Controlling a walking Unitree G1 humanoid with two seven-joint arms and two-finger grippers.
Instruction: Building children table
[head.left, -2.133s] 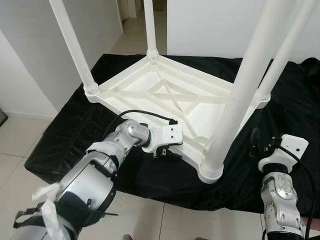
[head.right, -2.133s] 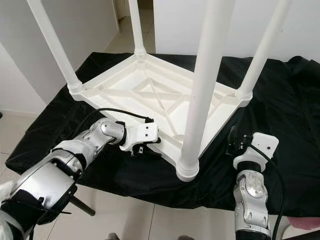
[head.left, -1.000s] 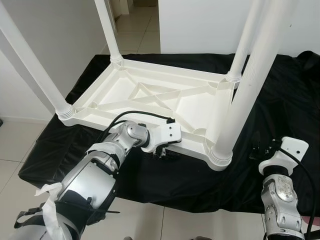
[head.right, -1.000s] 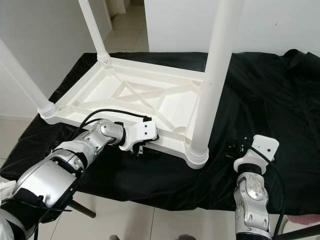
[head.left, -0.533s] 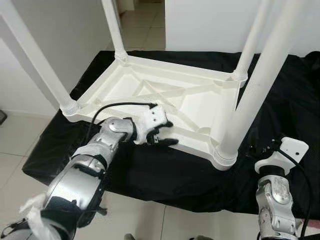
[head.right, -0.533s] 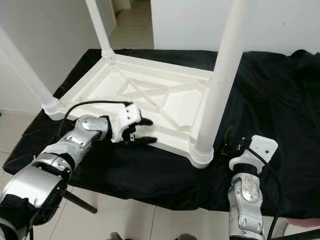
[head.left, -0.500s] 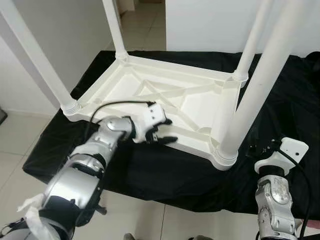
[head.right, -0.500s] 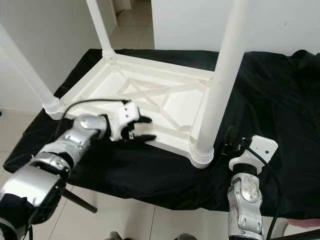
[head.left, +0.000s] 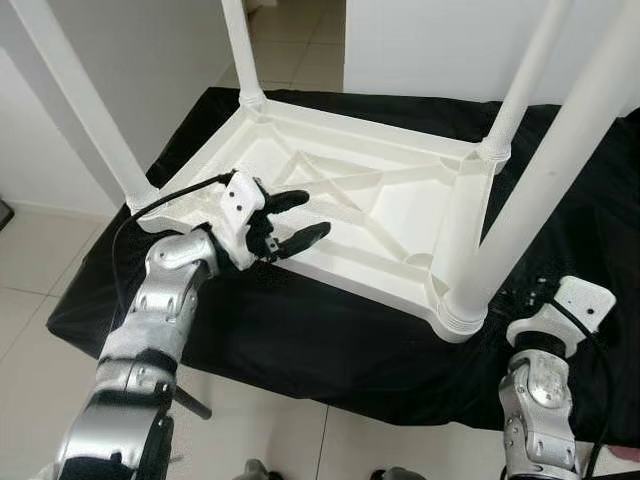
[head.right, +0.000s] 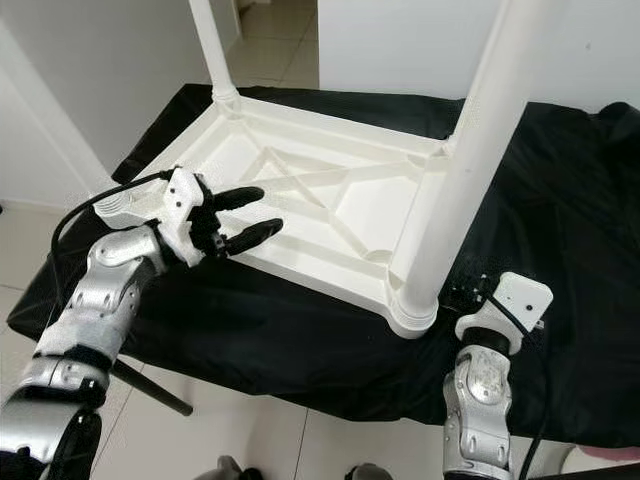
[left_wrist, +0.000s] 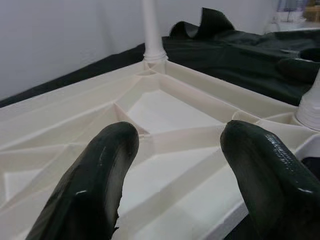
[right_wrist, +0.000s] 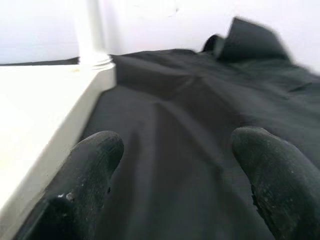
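Observation:
A white plastic children's table (head.left: 395, 215) lies upside down on a black cloth (head.left: 300, 335), its ribbed underside facing up. Legs stand in the corners: far left (head.left: 243, 50), near left (head.left: 85, 105), far right (head.left: 525, 80), near right (head.left: 545, 195). My left gripper (head.left: 313, 213) hovers open just above the table's near long rim, holding nothing; the left wrist view looks between its fingers (left_wrist: 95, 185) at the underside (left_wrist: 165, 115). My right gripper (head.right: 466, 292) is open low over the cloth beside the near right leg, with the rim (right_wrist: 45, 125) next to it.
The cloth covers a low platform and bunches up at the far right (head.left: 625, 130). Tiled floor (head.left: 40, 280) runs around the platform's left and near sides. A white wall (head.left: 160, 60) stands close on the left, and another (head.left: 440, 40) behind.
My left gripper has left the table's near rim, opened and risen above it to the left. The table has turned on the cloth since the oldest frames. The camera shifted too.

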